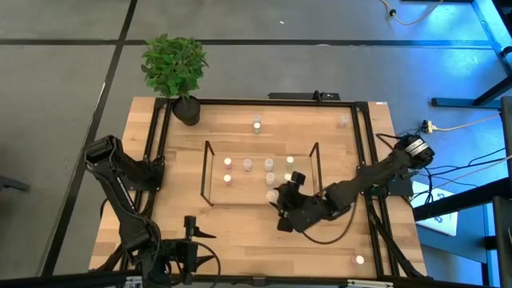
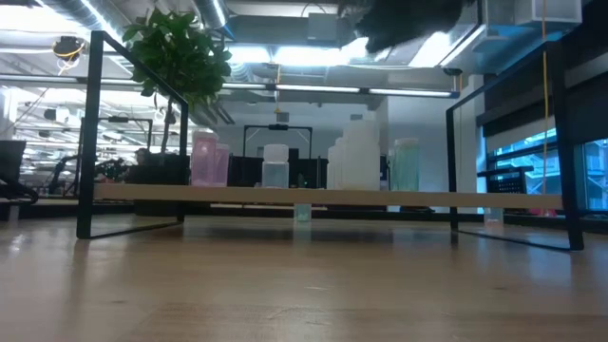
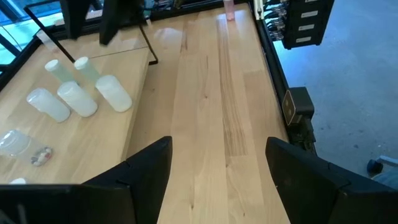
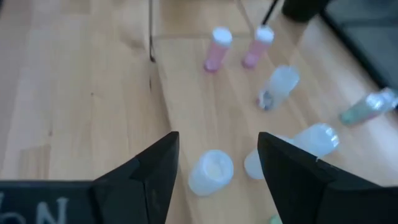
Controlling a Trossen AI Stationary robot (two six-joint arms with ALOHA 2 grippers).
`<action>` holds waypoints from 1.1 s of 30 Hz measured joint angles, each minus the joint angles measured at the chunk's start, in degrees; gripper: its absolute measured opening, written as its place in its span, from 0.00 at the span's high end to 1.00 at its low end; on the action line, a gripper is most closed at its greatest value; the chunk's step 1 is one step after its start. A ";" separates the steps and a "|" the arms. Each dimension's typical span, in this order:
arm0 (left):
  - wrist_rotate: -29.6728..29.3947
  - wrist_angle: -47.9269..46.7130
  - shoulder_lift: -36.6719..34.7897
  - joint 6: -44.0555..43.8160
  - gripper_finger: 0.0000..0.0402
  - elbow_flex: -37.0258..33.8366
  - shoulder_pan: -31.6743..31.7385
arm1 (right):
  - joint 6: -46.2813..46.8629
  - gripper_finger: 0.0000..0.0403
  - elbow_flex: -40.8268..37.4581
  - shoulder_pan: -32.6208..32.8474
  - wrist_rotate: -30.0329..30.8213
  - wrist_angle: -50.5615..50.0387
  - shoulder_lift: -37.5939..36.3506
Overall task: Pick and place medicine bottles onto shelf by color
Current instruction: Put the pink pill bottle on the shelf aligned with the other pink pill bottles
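The shelf (image 1: 210, 172), black rods around a wooden board, stands mid-table. Several medicine bottles stand on its board (image 2: 133, 193): two pink (image 4: 217, 48) at its left end, a grey-clear one (image 4: 277, 87), white ones (image 2: 356, 157) and green ones (image 2: 406, 163). My right gripper (image 1: 282, 192) hangs open above the board's near right part; below its fingers (image 4: 217, 140) stands a white bottle (image 4: 210, 171), not touched. My left gripper (image 1: 210, 234) waits open over bare table (image 3: 217, 149) near the front edge.
A potted plant (image 1: 176, 72) stands at the table's far left corner. Loose bottles stand off the shelf: one behind it (image 1: 257, 123), one at the far right (image 1: 344, 122), a pink one near the front right corner (image 1: 359, 259). A black frame (image 1: 364, 152) rings the table.
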 joint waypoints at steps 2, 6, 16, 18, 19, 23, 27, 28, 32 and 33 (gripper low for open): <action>0.00 0.00 0.00 0.00 0.37 0.00 0.00 | -2.28 0.45 0.02 1.75 1.94 0.52 -1.20; 0.00 -0.02 0.00 0.00 0.37 0.00 0.00 | -5.88 0.45 0.73 5.26 2.41 0.44 -2.95; 0.00 -0.01 0.00 0.00 0.37 0.00 0.00 | -8.31 0.45 6.27 16.33 -7.98 -14.19 -3.92; 0.00 -0.02 0.00 0.00 0.37 0.00 0.00 | -5.59 0.45 6.94 18.02 -10.74 -16.02 -3.96; -0.01 -0.01 0.00 0.00 0.37 0.00 0.00 | -4.69 0.45 7.06 18.81 -12.30 -16.60 -3.96; -0.02 -0.02 0.00 0.00 0.37 0.00 0.00 | -0.52 0.45 7.17 21.44 -20.45 -17.61 -3.96; -0.01 -0.02 0.00 0.00 0.37 0.00 0.01 | 4.65 0.45 7.17 23.16 -24.65 -17.65 -3.96; -0.02 0.00 0.00 0.00 0.37 0.00 0.01 | 5.47 0.45 7.17 23.56 -25.00 -17.71 -3.96; -0.02 -0.02 0.00 0.00 0.37 0.00 0.00 | 9.97 0.45 7.17 25.20 -25.20 -18.31 -3.96; -0.02 0.00 0.00 0.00 0.37 0.00 0.02 | 11.19 0.45 7.17 25.68 -25.24 -18.67 -3.96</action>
